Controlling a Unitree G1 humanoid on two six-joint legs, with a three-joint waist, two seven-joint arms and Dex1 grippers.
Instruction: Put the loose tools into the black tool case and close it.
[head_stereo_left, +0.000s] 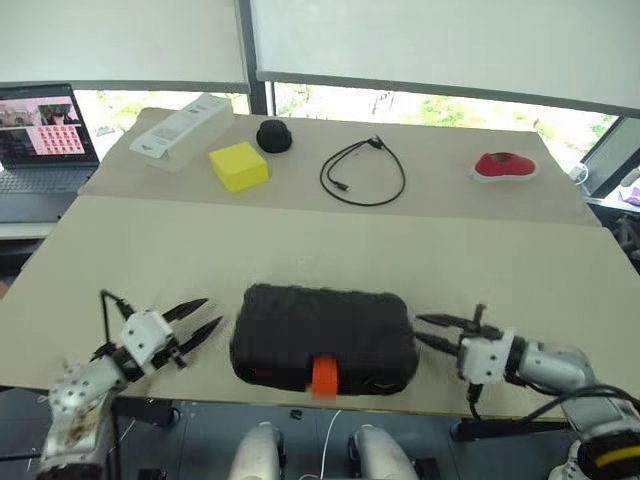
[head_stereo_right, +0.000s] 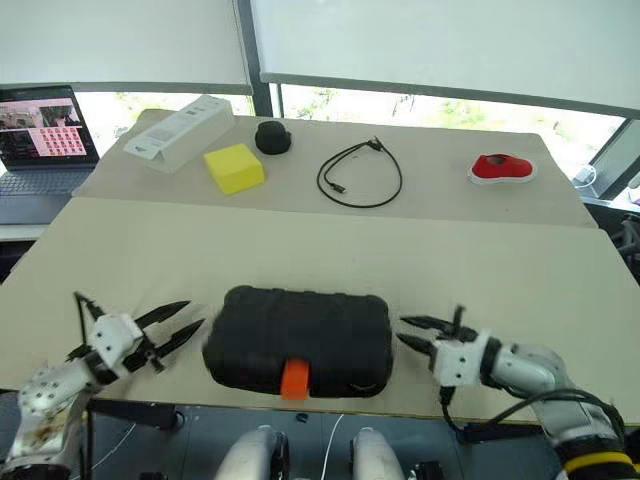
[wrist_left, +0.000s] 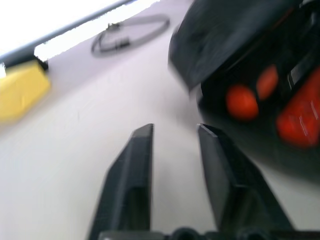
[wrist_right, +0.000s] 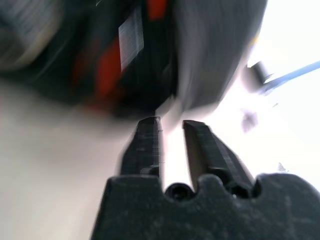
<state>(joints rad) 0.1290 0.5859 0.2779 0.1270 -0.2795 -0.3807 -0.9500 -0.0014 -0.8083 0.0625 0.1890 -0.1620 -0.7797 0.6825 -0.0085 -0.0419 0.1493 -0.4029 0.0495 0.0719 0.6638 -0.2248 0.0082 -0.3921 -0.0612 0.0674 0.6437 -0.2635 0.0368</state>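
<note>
Two claws flank the black tool case (head_stereo_left: 323, 338) at the table's near edge: left gripper (head_stereo_left: 203, 319) and right gripper (head_stereo_left: 428, 331), both partly open, holding nothing. Left wrist view: lid not fully down, orange tools (wrist_left: 243, 100) peeking. Right wrist view: same gap. Stiff, probably heavy plastic; press near the orange latch (head_stereo_left: 324, 376).

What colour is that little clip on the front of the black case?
Orange: the latch shows best in the left eye view.
</note>
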